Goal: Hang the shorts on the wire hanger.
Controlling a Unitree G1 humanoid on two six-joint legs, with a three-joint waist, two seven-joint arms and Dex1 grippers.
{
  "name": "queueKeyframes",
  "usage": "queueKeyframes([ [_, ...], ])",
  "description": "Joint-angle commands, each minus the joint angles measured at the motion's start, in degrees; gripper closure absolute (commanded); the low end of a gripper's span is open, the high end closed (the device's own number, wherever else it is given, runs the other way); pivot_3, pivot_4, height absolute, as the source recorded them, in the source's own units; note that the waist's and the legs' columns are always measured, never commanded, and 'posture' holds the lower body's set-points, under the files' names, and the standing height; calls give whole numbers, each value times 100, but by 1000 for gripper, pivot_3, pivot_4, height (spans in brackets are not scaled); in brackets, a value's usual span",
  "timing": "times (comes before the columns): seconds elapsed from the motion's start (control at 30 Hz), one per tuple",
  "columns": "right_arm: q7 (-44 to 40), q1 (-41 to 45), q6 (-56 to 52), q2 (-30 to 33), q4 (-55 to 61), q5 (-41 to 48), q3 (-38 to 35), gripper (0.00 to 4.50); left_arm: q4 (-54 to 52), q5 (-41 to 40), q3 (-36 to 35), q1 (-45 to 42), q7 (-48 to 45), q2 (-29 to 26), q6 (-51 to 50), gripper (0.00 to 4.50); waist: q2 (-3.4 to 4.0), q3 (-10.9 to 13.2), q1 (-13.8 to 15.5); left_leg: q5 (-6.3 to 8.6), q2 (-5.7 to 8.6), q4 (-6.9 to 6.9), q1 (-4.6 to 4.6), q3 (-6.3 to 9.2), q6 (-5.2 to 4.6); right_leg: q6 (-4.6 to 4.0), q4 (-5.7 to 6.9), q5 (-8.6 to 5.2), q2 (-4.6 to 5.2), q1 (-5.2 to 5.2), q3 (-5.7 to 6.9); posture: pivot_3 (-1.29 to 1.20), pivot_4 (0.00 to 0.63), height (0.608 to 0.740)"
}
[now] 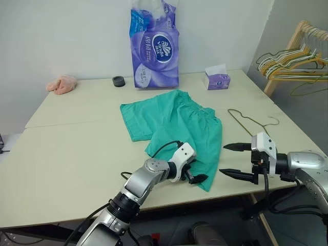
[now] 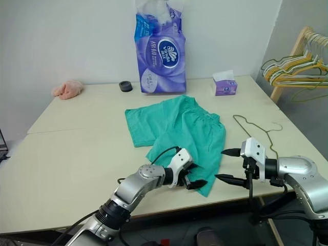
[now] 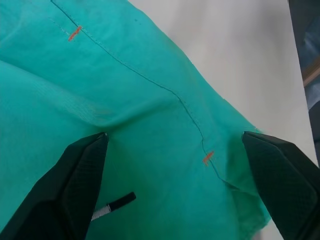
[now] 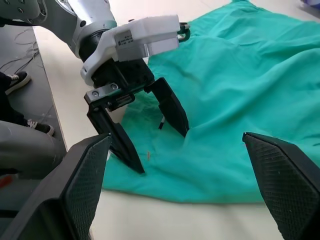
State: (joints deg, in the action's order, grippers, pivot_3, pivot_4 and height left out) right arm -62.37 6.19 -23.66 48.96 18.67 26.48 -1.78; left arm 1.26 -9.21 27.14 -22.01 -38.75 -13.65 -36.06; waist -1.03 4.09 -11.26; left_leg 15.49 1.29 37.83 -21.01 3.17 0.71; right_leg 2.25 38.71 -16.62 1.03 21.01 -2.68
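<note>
So the shorts (image 1: 174, 128) are lying spread out flat on the counter (image 1: 66, 148), roughly in the middle, with one leg reaching toward the near edge. The left gripper (image 1: 197, 177) is down on that near leg, fingers (image 4: 172, 110) spread apart and pressing into the cloth, with the fabric bunched a little between them, not pinched shut on it yet as far as I can see. The right gripper (image 1: 237, 160) hovers just right of the shorts at the near right corner of the counter, fingers wide apart and gripping nothing, pointing left at the other gripper.

The wire hanger (image 1: 251, 122) lies flat on the counter just right of the shorts, hook toward the right edge, nothing on it.

Other stuff around: a big purple pack of tissue paper (image 1: 155, 48) standing at the far edge behind the shorts, a small purple tissue box (image 1: 218, 79) to its right, a little black round thing (image 1: 119, 81) to its left, and a pink cloth lump (image 1: 62, 84) at the far left. A wooden rack of hangers (image 1: 297, 59) stands off to the far right.
</note>
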Motion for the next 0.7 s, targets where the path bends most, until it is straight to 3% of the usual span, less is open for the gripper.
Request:
queueKeyframes([
  [0.03, -27, 149, 151, 0, 30, -42, -42, 0, 117, 159, -27, 155, 24, -126, 74, 1462, 0, 0, -1, 0, 0, 0, 0, 2, 0, 0, 0, 0, 0, 0, 0, -286, 24, 740],
  [0.2, -75, 226, 271, -4, -47, -132, 39, 0, -92, 199, -162, 362, 1, -349, 190, 2916, 2, -1, -9, 0, -3, -1, 1, 6, 1, 0, 1, 0, 1, 0, -4, -281, 24, 740],
  [0.37, 14, 429, 762, -60, -382, -614, 245, 0, -472, 225, -450, 684, -26, -907, 259, 4390, 0, -1, -11, 1, -5, -1, 2, 11, 1, 0, 0, 0, 4, -1, -5, -275, 27, 740],
  [0.7, 874, 1948, 3213, -662, -2731, -2882, 1297, 0, -1071, -95, -1915, 1269, -303, -2352, 350, 4454, 6, 4, -95, 3, -17, -9, 9, 6, 4, -5, 15, -2, 11, 13, -5, -225, 24, 740],
])
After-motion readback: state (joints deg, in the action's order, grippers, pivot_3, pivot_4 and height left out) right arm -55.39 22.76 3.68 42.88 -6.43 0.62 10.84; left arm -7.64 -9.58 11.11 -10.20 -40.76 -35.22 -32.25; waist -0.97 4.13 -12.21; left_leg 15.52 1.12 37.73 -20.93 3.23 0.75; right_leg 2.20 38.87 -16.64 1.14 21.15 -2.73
